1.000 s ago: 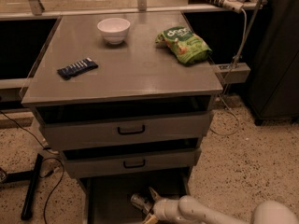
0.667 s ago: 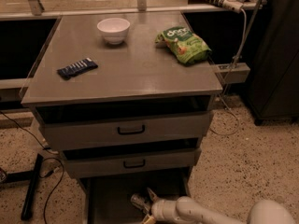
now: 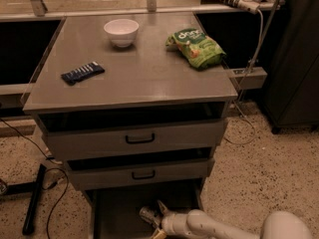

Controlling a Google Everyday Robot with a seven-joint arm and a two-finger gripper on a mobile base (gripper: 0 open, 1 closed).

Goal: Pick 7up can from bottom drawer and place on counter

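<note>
The 7up can (image 3: pixel 147 215), silvery, lies in the open bottom drawer (image 3: pixel 112 215), on its dark floor near the middle. My gripper (image 3: pixel 156 220) reaches into the drawer from the lower right on a white arm. Its fingers are spread, one (image 3: pixel 162 206) above and one below the can's right end, and they are not closed on it. The counter (image 3: pixel 144 73) is the broad grey top of the cabinet, well above the gripper.
On the counter stand a white bowl (image 3: pixel 121 32), a green snack bag (image 3: pixel 196 47) and a dark blue flat packet (image 3: pixel 82 72). Two shallower drawers with black handles (image 3: pixel 140 139) overhang the bottom drawer. Cables and a black stand (image 3: pixel 34 198) lie on the floor at left.
</note>
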